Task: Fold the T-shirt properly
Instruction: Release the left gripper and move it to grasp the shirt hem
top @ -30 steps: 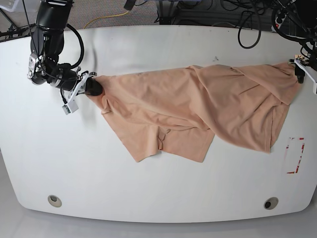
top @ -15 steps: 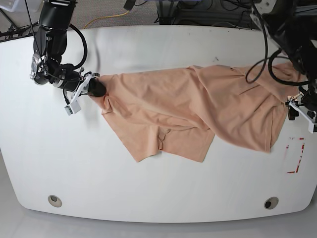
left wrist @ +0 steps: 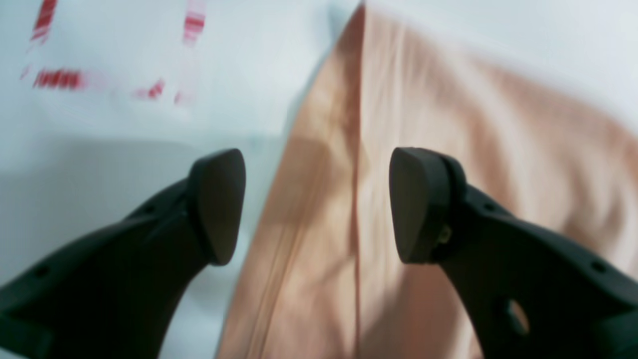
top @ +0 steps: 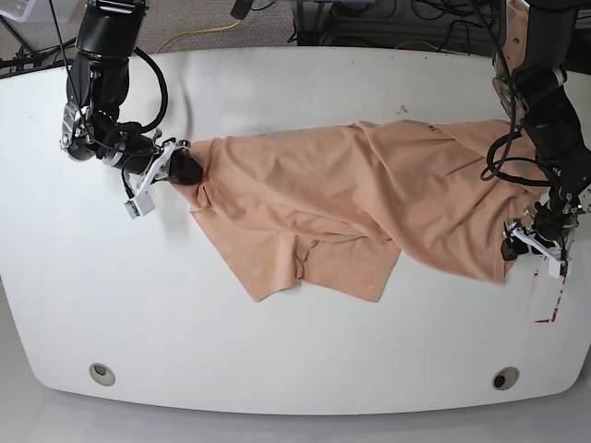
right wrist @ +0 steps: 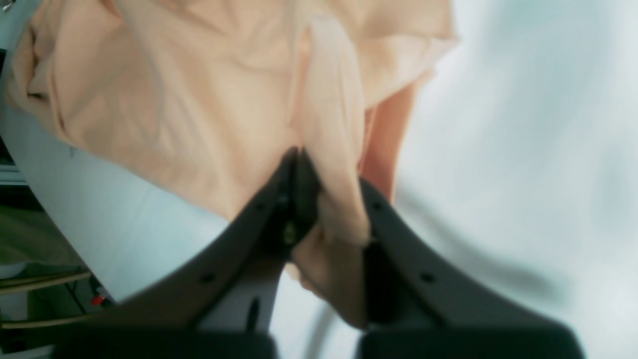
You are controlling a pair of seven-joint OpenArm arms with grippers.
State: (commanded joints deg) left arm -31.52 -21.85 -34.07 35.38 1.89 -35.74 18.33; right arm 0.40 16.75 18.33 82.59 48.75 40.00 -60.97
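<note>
1. Your T-shirt (top: 369, 198) lies spread and rumpled across the middle of the white table (top: 277, 351); it reaches from the base view's left side to its right side; one fold hangs down toward the front edge.
2. Your right gripper (right wrist: 326, 199) sits at the shirt's end on the left of the base view; its fingers are closed on a bunched ridge of peach cloth, which runs up between them in the wrist view; cloth also spills below the grip.
3. Your left gripper (left wrist: 316, 204) is at the shirt's lower corner on the right of the base view; its jaws stand wide apart; one fingertip (left wrist: 219, 204) is over bare table, the other is over cloth; the shirt's edge and a straight seam run between them; nothing is gripped; you cannot tell from the blurred view whether the tips touch the surface.
4. A red marking (top: 551, 289) sits on the table just beside that gripper, toward the table's right end.
</note>
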